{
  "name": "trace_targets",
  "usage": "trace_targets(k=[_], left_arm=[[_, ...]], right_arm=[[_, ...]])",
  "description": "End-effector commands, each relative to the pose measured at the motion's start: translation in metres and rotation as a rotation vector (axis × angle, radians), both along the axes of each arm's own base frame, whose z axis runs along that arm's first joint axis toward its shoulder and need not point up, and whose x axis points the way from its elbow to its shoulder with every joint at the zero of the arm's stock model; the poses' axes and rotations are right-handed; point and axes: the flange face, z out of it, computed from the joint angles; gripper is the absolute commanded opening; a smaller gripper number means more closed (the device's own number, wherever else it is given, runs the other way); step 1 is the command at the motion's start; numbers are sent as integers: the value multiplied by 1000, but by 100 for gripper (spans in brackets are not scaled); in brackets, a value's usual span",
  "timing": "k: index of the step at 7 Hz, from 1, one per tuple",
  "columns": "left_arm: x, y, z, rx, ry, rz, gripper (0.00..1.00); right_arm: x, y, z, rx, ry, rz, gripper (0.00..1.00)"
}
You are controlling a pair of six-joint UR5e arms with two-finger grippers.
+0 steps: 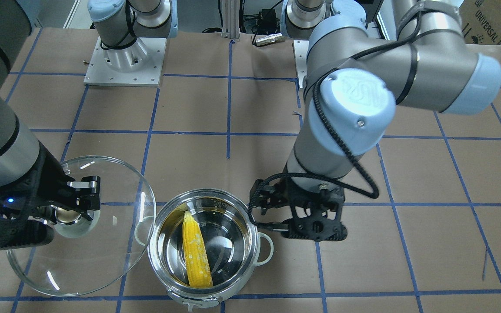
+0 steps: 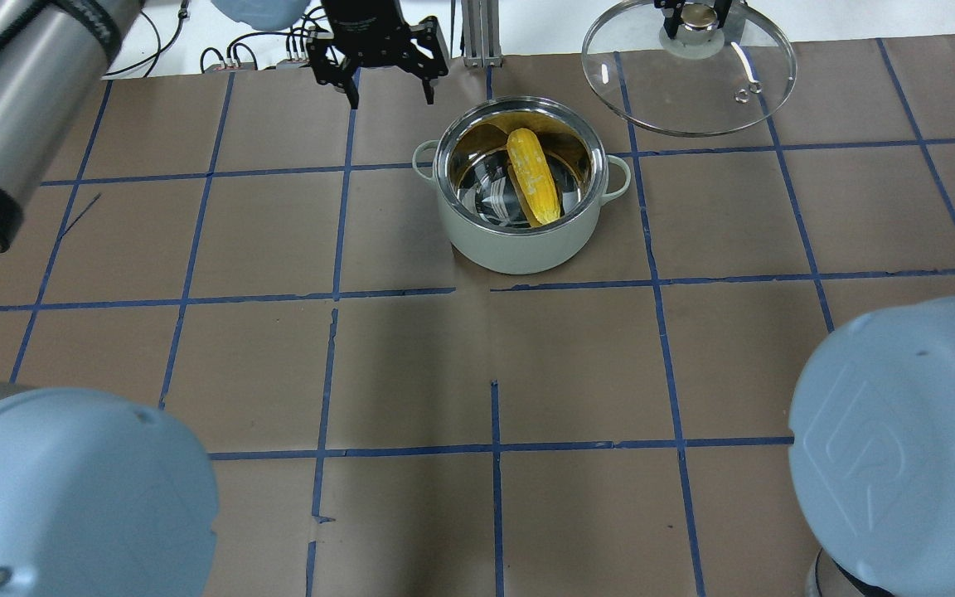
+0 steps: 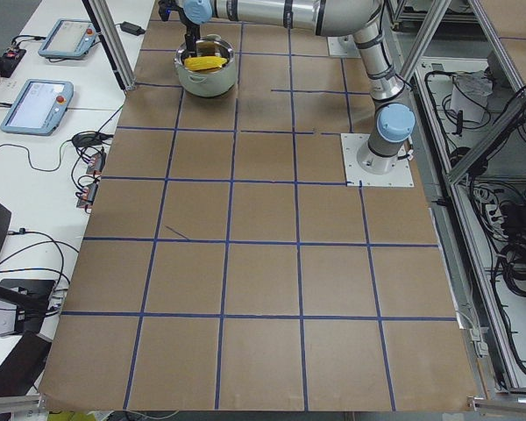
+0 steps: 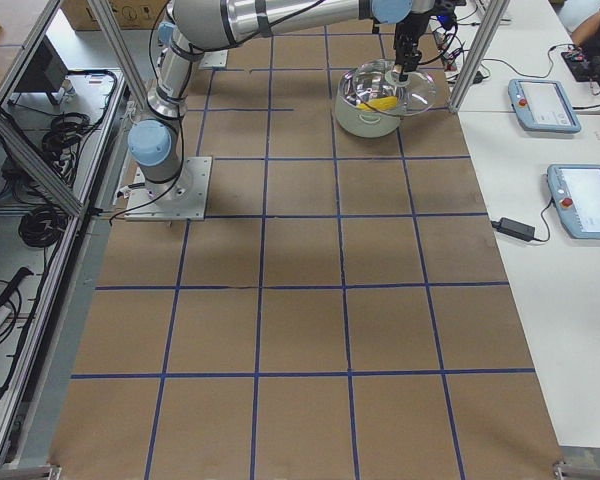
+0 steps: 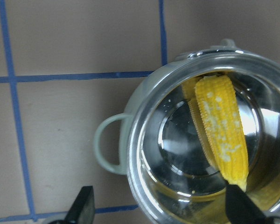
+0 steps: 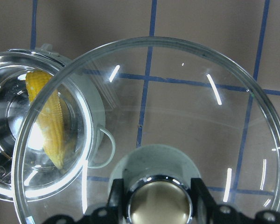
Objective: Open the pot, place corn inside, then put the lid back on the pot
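Observation:
The steel pot (image 1: 209,192) stands open on the brown table, and the yellow corn (image 1: 196,252) lies slanted inside it. In the overhead view the pot's pale wall (image 2: 519,249) and the corn (image 2: 534,174) show clearly. My right gripper (image 1: 70,213) is shut on the knob of the glass lid (image 1: 94,256) and holds it level beside the pot, off to the robot's right. The right wrist view shows the lid (image 6: 177,116) partly overlapping the pot's rim. My left gripper (image 1: 315,228) is open and empty, next to the pot on its other side; its wrist view looks down on the corn (image 5: 224,133).
The table is brown paper with a blue tape grid. The two arm bases (image 1: 122,56) stand at the robot's side. My left arm's elbow (image 1: 359,113) is up near its base. Teach pendants (image 4: 585,200) lie on the side bench past the far edge.

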Motion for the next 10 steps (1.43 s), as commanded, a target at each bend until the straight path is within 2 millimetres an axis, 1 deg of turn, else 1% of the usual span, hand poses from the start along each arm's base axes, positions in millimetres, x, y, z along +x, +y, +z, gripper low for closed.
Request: trace_targets(k=[1,2,3,4,5,7,8,9,10], left_arm=[[73,53,27,16,-64,-16,100],[109,89,34,21,-51,2,100],[130,124,40,19,-46,-8,100],[150,150,45,15,-44,-31,100],[154,161,52,0,-32,-6,100],[138,161,75,-39,-45,7,100],[136,157,78,-45,-44,2,100],[133,154,83,-57,-34,1,100],[133,163,84,-53,-40,-1,100]], right_arm=[[46,10,-5,-20,-6,29,7],[98,26,-26,-34,0,9,7],[134,37,-56,-74,-6,13,7],[152,41,-89,-137,-25,-9,8],[158,46,-116,-163,-11,-5,8],[159,43,-132,-173,-8,-27,8],[161,41,-142,-162,-5,-29,8],[163,40,-143,-162,-6,-29,8],[166,38,-148,-158,-5,-27,8]])
